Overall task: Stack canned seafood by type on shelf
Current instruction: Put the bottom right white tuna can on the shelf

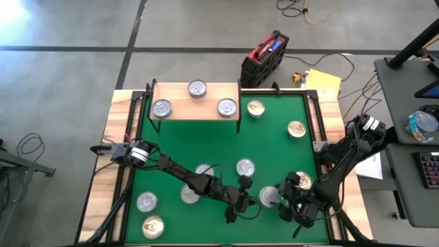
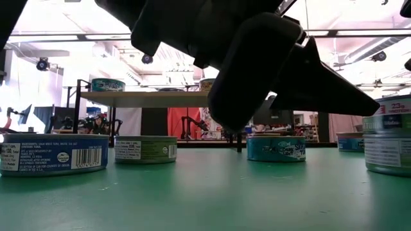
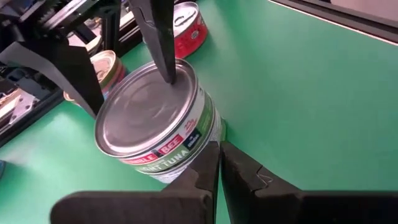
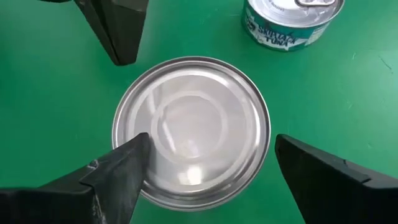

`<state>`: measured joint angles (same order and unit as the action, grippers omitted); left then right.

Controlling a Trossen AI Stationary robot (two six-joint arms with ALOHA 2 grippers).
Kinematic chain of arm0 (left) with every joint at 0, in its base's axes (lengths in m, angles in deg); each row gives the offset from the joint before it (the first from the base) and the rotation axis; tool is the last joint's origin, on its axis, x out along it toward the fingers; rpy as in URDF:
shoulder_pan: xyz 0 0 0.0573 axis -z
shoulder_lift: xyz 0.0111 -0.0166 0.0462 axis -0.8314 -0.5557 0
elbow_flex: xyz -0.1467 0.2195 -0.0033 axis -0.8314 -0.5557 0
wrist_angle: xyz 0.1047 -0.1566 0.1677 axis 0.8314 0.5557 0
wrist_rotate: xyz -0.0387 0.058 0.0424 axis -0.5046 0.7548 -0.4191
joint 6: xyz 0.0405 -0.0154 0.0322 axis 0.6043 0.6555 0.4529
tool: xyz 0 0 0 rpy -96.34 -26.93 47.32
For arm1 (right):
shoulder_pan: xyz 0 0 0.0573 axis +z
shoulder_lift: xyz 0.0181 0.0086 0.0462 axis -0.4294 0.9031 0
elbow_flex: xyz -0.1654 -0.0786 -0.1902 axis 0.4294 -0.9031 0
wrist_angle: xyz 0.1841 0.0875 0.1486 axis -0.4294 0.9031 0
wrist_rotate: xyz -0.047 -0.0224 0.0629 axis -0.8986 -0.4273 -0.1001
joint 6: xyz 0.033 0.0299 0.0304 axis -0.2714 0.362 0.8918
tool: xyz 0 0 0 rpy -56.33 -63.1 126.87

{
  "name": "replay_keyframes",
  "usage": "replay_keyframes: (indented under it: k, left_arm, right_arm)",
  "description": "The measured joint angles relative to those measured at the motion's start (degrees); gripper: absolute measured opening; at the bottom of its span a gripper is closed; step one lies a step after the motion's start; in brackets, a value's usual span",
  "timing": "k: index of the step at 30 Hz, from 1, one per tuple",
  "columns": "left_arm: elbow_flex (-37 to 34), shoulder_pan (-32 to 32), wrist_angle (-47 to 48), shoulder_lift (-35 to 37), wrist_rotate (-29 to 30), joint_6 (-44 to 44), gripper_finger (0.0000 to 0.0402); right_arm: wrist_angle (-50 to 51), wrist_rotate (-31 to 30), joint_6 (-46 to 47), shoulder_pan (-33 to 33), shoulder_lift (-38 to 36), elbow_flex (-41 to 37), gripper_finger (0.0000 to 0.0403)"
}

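- Right gripper (image 4: 205, 171) sits over a silver tin (image 4: 191, 132) at the mat's near edge, fingers (image 4: 118, 171) spread wide on either side of it, one tip over the rim; not clamped.
- Left gripper (image 3: 219, 163) is pressed shut, tips just beside that same tin (image 3: 155, 121), low against its label side.
- High view: both grippers meet at the tin (image 1: 269, 197) near front centre-right of the green mat (image 1: 267, 140).
- Other tins loose on the mat: a gold-topped one (image 1: 152, 226) front left, a silver one (image 1: 147, 201) just behind it, a teal-sided one (image 2: 276, 147) mid-mat.
- Two gold tops farther back right (image 1: 296, 128).
- Shelf (image 1: 197, 101) at the mat's far left edge holds three silver tins, e.g. (image 1: 162, 108), each apart, none stacked.
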<state>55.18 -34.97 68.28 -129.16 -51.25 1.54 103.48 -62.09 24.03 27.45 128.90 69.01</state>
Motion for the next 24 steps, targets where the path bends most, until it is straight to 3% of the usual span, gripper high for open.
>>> replay_keyframes:
  k: [12, 17, 24]
  left_arm:
    - [-0.4, -1.6, -0.5, -0.3, 0.0, -1.7, 0.0000]
    - [-0.4, -2.0, -3.5, -2.4, -0.2, -2.0, 0.0000]
    - [-0.4, -2.1, -6.6, -4.0, 0.6, -3.3, 0.0000]
  right_arm:
    - [-6.6, 1.8, 5.1, -0.6, 0.4, -0.2, 0.0320]
    - [-8.6, -1.1, 6.1, -1.5, 0.4, -0.2, 0.0295]
    - [-8.9, -0.3, 6.0, -3.2, 0.5, -0.2, 0.0248]
